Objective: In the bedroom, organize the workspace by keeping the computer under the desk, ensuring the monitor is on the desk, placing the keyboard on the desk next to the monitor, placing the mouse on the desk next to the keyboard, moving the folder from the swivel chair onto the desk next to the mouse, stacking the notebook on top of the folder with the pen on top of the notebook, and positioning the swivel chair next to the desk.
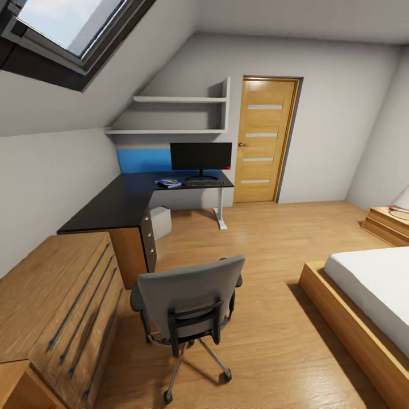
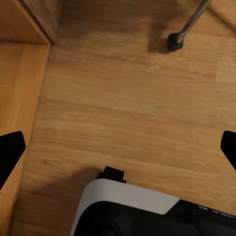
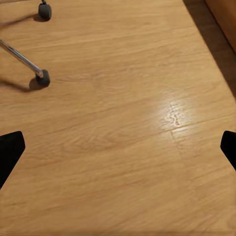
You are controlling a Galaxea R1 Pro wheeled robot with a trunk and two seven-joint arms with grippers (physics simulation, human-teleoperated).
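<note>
The bedroom [image 1: 318, 113] has sloped grey-white walls, a black-framed skylight [image 1: 68, 28] and a wooden door [image 1: 264, 140] on the far wall. Its light wood floor [image 1: 267, 250] spreads beneath both grippers. A bed [image 1: 369, 295] with a white mattress in a wooden frame stands at one side, and a light-wood drawer unit [image 1: 57, 307] stands along the opposite wall.

The black L-shaped desk [image 1: 113, 207] fills the far corner, well apart from both grippers, with a blue back panel [image 1: 142, 160] behind it. The swivel chair [image 1: 190, 301] stands on the open floor, apart from the desk, its grey back turned to the head camera. One of its casters [image 2: 174, 41] lies on the floor ahead of the left gripper [image 2: 118, 147], and another caster [image 3: 43, 77] lies ahead of the right gripper [image 3: 118, 147].

The monitor [image 1: 200, 157] stands upright on the desk's far end. The keyboard [image 1: 205, 183] lies at its foot. The blue folder [image 1: 168, 183] lies flat on the desk just beside the keyboard, with something small and dark on it that I cannot make out. A pale box [image 1: 161, 221] sits under the desk.

Both grippers hang over bare floor with their black fingertips [image 2: 11, 152] spread wide to the edges of each wrist view, fingertips [image 3: 11, 150] likewise, with nothing between them.
</note>
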